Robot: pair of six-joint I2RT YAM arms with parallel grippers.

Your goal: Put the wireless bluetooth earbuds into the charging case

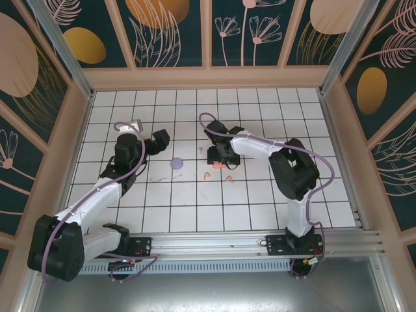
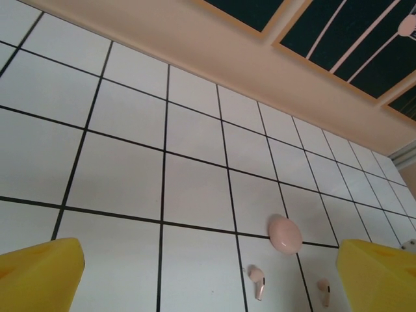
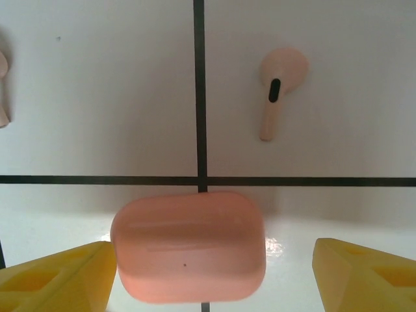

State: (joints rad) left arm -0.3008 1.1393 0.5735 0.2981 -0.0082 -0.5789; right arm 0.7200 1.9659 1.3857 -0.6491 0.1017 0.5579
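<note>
From above I see the right pincer (image 1: 218, 158) low over the middle of the tiled worktop (image 1: 260, 195), its arm covering most of the coral case (image 3: 188, 246) beneath it. On its wrist camera the yellow fingers (image 3: 52, 281) stand apart on either side of that closed case, clamped on nothing. The right one is clear of it; the left is so close I cannot tell whether it touches. Beyond the case lies one peach earbud (image 3: 279, 88), and a second one (image 3: 2, 91) is cut off at the left border. The left pincer (image 2: 208, 279), left of the worktop's middle, is spread wide over bare tiles. Ahead of it I count one closed pink case (image 2: 285, 234) and two pink earbuds (image 2: 257, 281) (image 2: 324, 291) lying just beside it. One lilac case (image 1: 176, 164) sits between the two arms.
</note>
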